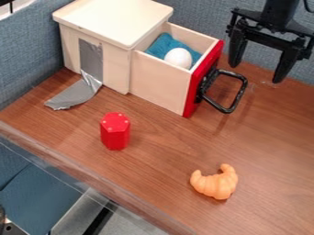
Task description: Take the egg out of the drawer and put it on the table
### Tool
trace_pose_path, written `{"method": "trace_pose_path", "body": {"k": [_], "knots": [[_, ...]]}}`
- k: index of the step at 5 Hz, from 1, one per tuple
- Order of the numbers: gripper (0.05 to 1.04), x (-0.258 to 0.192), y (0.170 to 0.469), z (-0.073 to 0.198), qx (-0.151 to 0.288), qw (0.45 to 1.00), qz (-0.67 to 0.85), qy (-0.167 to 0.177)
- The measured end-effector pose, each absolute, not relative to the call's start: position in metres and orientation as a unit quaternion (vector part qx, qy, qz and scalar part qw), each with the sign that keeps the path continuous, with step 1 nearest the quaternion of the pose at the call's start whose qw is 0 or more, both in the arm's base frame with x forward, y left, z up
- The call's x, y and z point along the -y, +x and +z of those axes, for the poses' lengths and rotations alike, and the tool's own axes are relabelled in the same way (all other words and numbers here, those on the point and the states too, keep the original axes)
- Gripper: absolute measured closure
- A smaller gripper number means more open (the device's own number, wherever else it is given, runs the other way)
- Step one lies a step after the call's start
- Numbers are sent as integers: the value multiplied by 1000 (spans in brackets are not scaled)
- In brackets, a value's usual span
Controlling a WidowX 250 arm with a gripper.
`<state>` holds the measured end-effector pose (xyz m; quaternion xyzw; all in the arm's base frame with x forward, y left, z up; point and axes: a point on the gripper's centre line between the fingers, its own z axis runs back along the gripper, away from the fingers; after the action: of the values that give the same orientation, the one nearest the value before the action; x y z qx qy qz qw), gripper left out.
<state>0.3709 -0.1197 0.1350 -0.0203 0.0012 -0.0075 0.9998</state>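
A toy croissant lies nearest on the wood-grained table, then a red hexagonal block. Beyond the black handle, the open drawer holds the egg on blue cloth. The gripper hangs near the handle, fingers spread, before a blue-grey partition.

The egg lies on cloth in the drawer, behind the croissant.

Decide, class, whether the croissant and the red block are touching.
Apart. The camera view shows a wide stretch of brown table between the croissant and the red block.
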Motion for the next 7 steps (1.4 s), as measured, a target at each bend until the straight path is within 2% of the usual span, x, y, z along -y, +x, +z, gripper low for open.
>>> {"method": "trace_pose_path", "body": {"k": [1,2,4,5,6,7], "knots": [[82,119,370,117,-25,1000,-8,-13],[82,112,370,113,-22,1000,-19,-9],[82,85,369,127,20,1000,-23,-4],[82,70,372,127,19,999,-26,-3],[82,51,386,142,33,999,-28,-6],[82,35,398,129,13,1000,-17,-8]]}}
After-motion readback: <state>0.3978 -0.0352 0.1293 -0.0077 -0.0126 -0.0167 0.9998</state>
